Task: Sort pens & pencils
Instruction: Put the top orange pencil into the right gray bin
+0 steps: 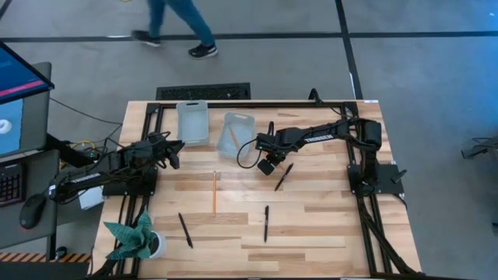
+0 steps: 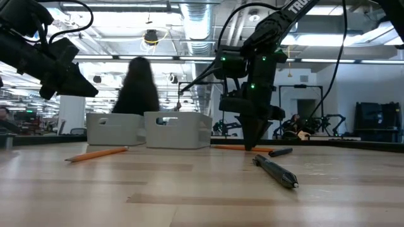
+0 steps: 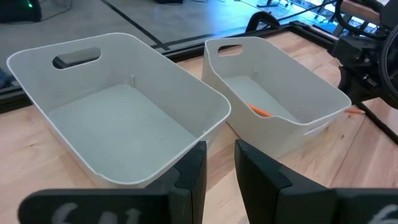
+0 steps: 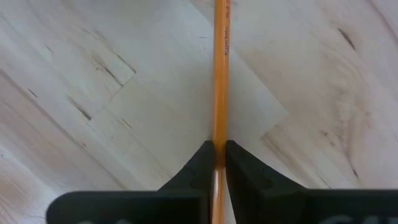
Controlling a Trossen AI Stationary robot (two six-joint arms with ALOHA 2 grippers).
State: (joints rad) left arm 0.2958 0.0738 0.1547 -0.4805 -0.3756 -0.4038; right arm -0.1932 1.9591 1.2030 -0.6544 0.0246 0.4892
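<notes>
Two pale bins stand at the far side, the left bin (image 1: 192, 122) empty, the right bin (image 1: 237, 134) with one orange pencil (image 3: 260, 111) in it. A second pencil (image 1: 215, 192) lies flat mid-table. The third pencil (image 4: 221, 74) lies under my right gripper (image 1: 268, 165), which is shut on it just right of the right bin. Three black pens lie on the wood: one (image 1: 284, 176) beside the right gripper, one (image 1: 265, 222) and one (image 1: 185, 230) nearer the front edge. My left gripper (image 3: 220, 168) hovers near the left bin, slightly open and empty. My right gripper pinches the orange pencil's shaft (image 4: 220, 134) between its two fingertips, coming from above and pointing down. The pencil lies flat on the table (image 2: 230, 148), with a long stretch of it running out ahead of the fingers.
A potted plant (image 1: 136, 239) stands at the near left corner. A person (image 1: 179, 23) walks on the floor beyond the far edge. A monitor, keyboard and mouse sit off the table's left side. Bare wood (image 1: 327, 233) lies on the near right.
</notes>
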